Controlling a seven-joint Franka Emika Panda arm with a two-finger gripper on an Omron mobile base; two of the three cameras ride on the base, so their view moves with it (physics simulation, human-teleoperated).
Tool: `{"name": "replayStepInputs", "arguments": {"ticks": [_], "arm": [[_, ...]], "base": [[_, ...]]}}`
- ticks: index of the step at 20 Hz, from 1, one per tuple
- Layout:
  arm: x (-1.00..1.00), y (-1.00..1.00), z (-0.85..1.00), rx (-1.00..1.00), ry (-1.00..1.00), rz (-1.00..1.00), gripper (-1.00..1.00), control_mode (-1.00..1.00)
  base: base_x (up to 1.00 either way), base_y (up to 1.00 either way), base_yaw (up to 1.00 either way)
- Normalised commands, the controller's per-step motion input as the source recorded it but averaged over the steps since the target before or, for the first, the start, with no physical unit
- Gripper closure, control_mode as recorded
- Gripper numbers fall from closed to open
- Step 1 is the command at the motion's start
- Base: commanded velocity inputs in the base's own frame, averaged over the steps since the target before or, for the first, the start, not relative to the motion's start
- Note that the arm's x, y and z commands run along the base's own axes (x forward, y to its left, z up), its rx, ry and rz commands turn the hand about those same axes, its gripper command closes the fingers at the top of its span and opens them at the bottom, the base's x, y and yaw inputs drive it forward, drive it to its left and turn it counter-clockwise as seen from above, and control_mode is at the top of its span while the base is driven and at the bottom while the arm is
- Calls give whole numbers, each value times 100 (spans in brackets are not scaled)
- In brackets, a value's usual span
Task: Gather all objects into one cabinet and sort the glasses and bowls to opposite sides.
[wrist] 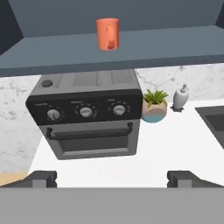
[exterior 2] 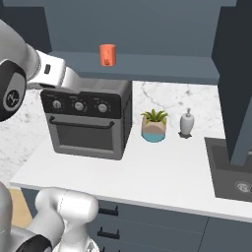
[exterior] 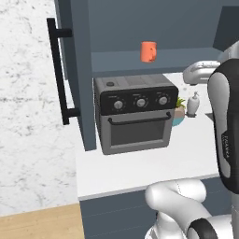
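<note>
Left base view: open cabinet (exterior: 77, 70) with an orange-red cup (exterior: 148, 51) on its shelf.
Its slate door stands swung out at the left, black bar handle (exterior: 57, 70) facing the camera; the cup sits upright on the shelf floor above the black toaster oven (exterior: 135, 112), which stands on the white bench (exterior: 140, 168). Right base view: the cup (exterior 2: 108, 54) stands on the shelf above the oven (exterior 2: 88, 120); a potted plant (exterior 2: 154, 125) and a soap dispenser (exterior 2: 186, 123) stand to the oven's right, near a dark sink (exterior 2: 231, 172). Hand view: the hand (wrist: 112, 178) has its fingertips (wrist: 41, 178) spread wide apart, empty, well short of the cup (wrist: 107, 33).
</note>
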Motion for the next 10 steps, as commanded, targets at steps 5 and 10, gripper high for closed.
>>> {"name": "replayStepInputs", "arguments": {"ticks": [5,10], "arm": [[51,0,0,0,0,0,-100,-100],[34,0,0,0,-12,0,-100,-100]], "base": [[0,0,0],[0,0,0]]}}
